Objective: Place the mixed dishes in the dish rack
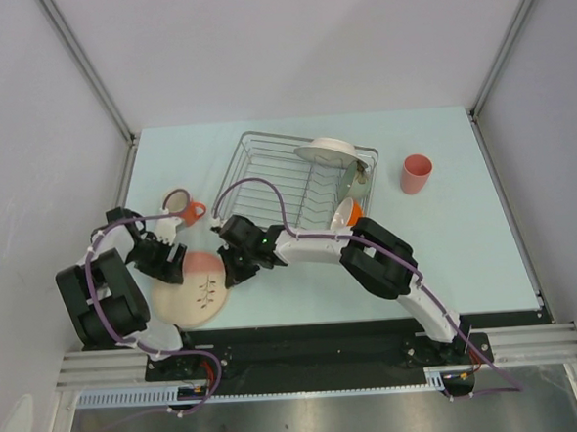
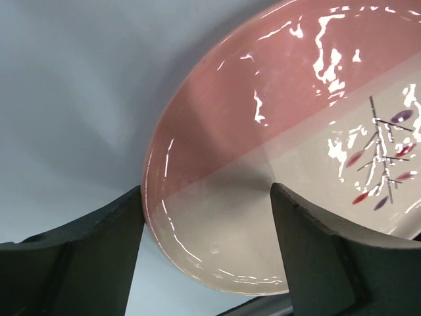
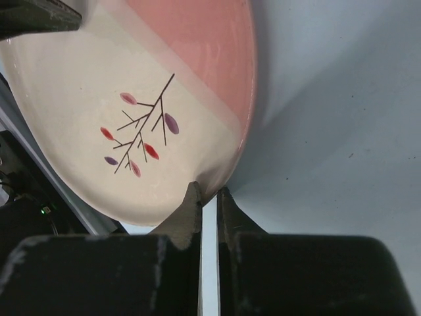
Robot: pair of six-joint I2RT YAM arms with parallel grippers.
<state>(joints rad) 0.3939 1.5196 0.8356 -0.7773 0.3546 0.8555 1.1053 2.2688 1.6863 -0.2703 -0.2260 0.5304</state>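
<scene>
**A:** Where is the pink plate (image 1: 189, 291)?

**B:** Face up, low on the surface (image 1: 448, 255). The right hand (image 3: 208, 197) pinches its rim, fingers narrow, with only the rim's thickness between them. The left hand (image 2: 205, 191) stands wide at the opposite edge, holding nothing (I cannot tell whether a finger touches the rim).

**A:** Which step is that?

**B:** The pickup, I'd judge: the grip is made and the lift is not yet done. The next move calls for raising the plate, turning it on edge, and carrying it to the rack (image 1: 267, 178), which lies behind the right hand's wrist. It needs a free slot between the wires, apart from the white plate (image 1: 326, 153) and the orange bowl (image 1: 345, 212) standing there.

**A:** And which way does it point?

**B:** It is round, so it has no true long axis. The line between its pink half and its cream half runs roughly from one hand to the other (pink on the rack's side, and the cream half with the twig drawing on the side of the arms' bases).
</scene>
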